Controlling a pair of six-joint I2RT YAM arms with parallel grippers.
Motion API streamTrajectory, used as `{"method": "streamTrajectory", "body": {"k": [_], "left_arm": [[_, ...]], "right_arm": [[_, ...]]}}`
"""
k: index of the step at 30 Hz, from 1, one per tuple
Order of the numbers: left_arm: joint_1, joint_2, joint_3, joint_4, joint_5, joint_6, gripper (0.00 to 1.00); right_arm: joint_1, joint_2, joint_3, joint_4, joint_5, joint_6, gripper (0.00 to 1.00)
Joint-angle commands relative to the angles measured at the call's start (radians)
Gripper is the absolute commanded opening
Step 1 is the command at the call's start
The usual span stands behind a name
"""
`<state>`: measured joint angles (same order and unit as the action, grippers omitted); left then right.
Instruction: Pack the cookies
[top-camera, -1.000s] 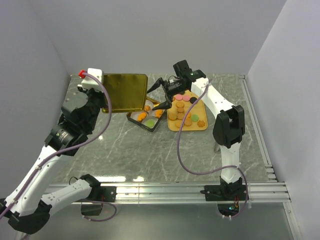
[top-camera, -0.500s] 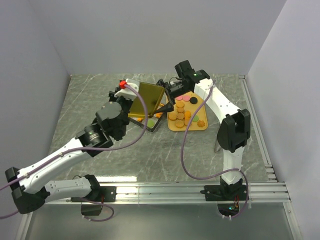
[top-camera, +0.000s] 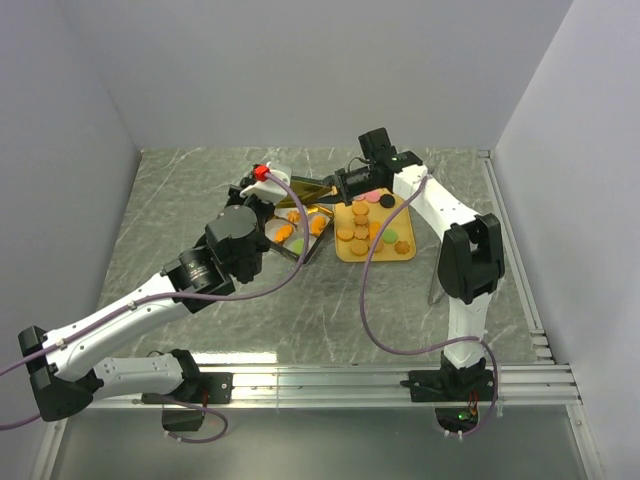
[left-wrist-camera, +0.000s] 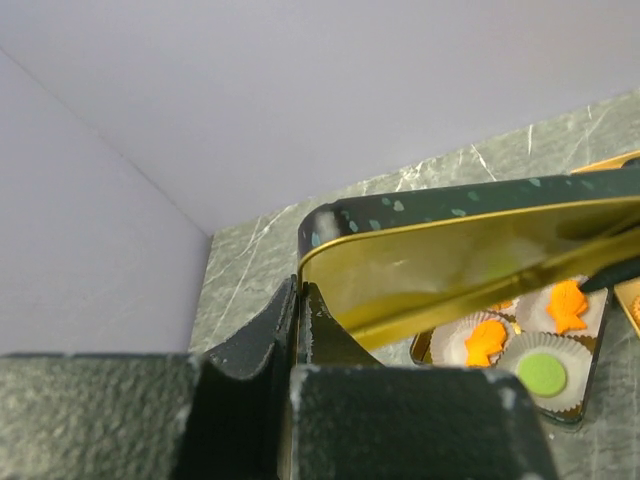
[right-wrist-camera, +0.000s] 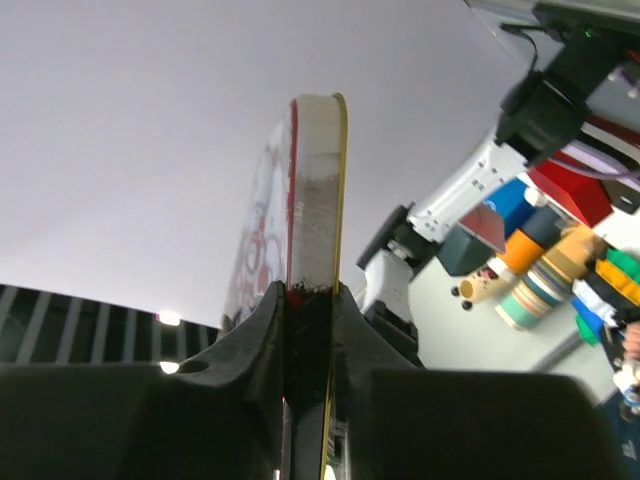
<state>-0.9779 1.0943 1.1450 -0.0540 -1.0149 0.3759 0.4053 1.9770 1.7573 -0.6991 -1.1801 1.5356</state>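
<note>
Marble table (top-camera: 180, 200): gold lid (left-wrist-camera: 470, 260) tilted over tin (left-wrist-camera: 592, 380).
Both left gripper (left-wrist-camera: 300, 305) and right gripper (right-wrist-camera: 308, 295) clamp lid; cookies (left-wrist-camera: 485, 342) inside tin.

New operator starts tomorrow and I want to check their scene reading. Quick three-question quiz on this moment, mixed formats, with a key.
1. True or false: the left gripper and the right gripper are each shut on the gold lid.
2. The green cookie in the tin sits on: A) a white paper cup; B) a blue napkin; C) the bare table.
3. Fill in: the unpacked cookies lie on an orange ____ beside the tin.

Key: 1 true; 2 A; 3 tray.
</note>
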Motion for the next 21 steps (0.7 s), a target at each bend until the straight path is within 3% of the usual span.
{"method": "streamTrajectory", "body": {"k": [1, 4, 6, 9, 14, 21], "left_arm": [[0.012, -0.010, 0.056, 0.013, 0.074, -0.048, 0.01], [0.012, -0.025, 0.064, -0.035, 0.094, -0.084, 0.08], [0.012, -0.037, 0.074, -0.104, 0.131, -0.124, 0.25], [0.012, -0.063, 0.071, -0.165, 0.170, -0.167, 0.41], [0.012, -0.083, 0.067, -0.237, 0.210, -0.207, 0.52], [0.011, -0.085, 0.085, -0.322, 0.272, -0.241, 0.69]], "right_arm": [[0.058, -0.083, 0.005, 0.210, -0.067, -0.006, 0.00], [0.055, -0.083, -0.004, 0.353, -0.058, 0.096, 0.00], [0.044, -0.084, -0.019, 0.438, -0.029, 0.191, 0.00], [0.027, -0.089, -0.059, 0.623, 0.023, 0.317, 0.00], [-0.006, -0.086, -0.105, 0.873, 0.095, 0.454, 0.00], [-0.062, -0.075, -0.087, 0.926, 0.161, 0.482, 0.00]]}}
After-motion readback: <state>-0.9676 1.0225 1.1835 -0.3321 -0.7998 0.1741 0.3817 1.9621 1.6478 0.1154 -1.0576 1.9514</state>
